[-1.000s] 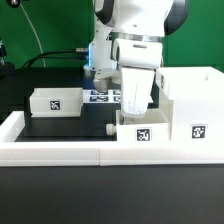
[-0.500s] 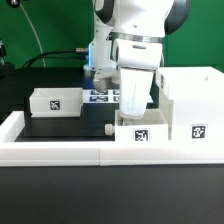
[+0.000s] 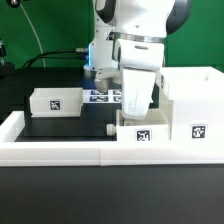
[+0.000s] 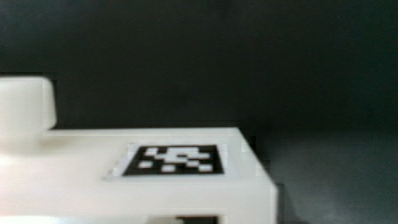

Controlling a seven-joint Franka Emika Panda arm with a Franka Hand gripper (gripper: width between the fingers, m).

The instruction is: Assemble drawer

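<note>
The large hollow white case (image 3: 190, 105) stands at the exterior view's right. A small white tray (image 3: 140, 133) with a tag on its front sits just to the left of the case, against the front wall. My gripper (image 3: 135, 108) hangs straight down onto this tray. Its fingertips are hidden behind the tray's wall. In the wrist view the same tray (image 4: 107, 185) fills the near field, with its tag (image 4: 178, 160) very close. The jaws do not show clearly there. A second tagged tray (image 3: 55, 100) sits apart at the left.
The long low white border wall (image 3: 60, 150) runs along the front and left of the black table. The marker board (image 3: 103, 96) lies behind the gripper. A small pale knob shows at the left side of the middle tray. A white block (image 4: 22, 100) shows beside the tray in the wrist view.
</note>
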